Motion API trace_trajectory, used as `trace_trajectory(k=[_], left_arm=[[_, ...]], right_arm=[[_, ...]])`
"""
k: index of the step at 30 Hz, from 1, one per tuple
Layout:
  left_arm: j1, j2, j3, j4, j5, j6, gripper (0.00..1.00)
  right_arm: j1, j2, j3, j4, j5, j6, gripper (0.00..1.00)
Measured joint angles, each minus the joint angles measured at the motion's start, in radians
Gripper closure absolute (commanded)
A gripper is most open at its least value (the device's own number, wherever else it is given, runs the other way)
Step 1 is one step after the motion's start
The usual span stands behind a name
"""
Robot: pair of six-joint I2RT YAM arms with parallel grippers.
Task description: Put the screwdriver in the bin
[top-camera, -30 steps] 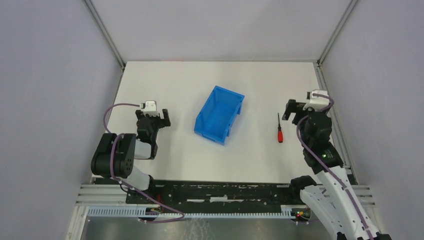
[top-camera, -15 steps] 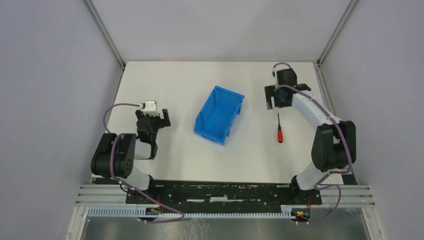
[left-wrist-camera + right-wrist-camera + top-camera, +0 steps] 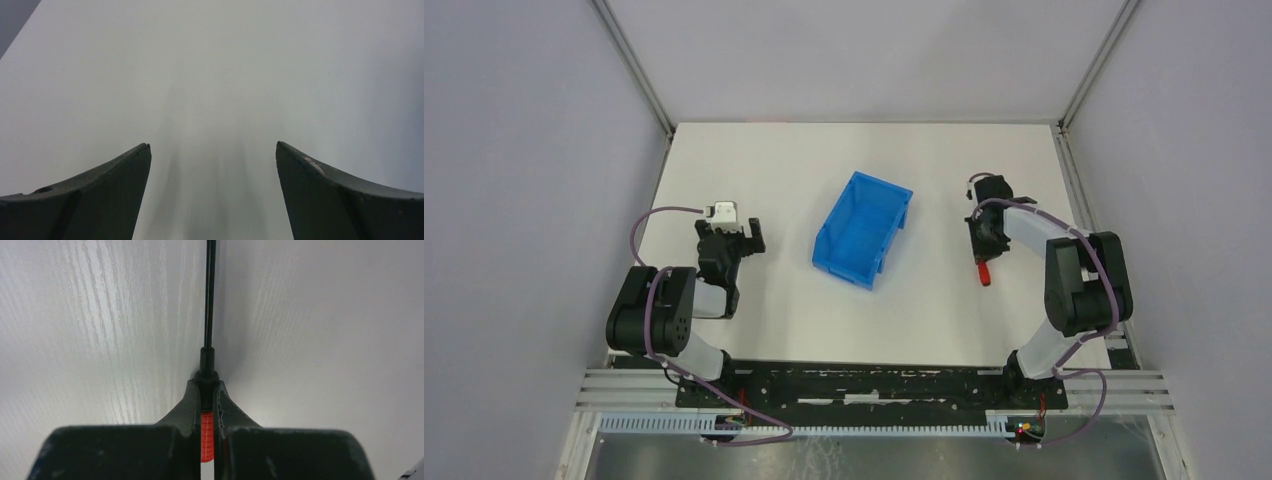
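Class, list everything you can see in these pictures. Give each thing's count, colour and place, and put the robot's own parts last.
screwdriver: one, red handle with a dark shaft, on the table to the right of the bin
bin: one, bright blue, mid-table, nothing in it
table: one, white, under everything
walls: pale grey, around the table on three sides
left arm: one, black and white, near left of the table
right arm: one, black and white, near right of the table
left gripper: one, dark, open over bare table
right gripper: one, dark, shut on the screwdriver where handle and shaft meet
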Motion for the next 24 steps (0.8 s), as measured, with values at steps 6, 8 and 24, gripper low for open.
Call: trace_trajectory(k=[6, 8, 24], left_arm=[[0.0, 0.0, 0.0, 0.0, 0.0, 0.0, 0.0], [0.0, 0.0, 0.0, 0.0, 0.0, 0.0, 0.0], [0.0, 0.0, 0.0, 0.0, 0.0, 0.0, 0.0]], right_arm=[[-0.015, 0.001, 0.234, -0.226, -0.003, -0.013, 1.0], [-0.015, 0.0, 0.394, -0.298, -0.002, -0.021, 1.0], [0.262, -0.061, 0.663, -0.317, -0.099, 0.149, 1.0]])
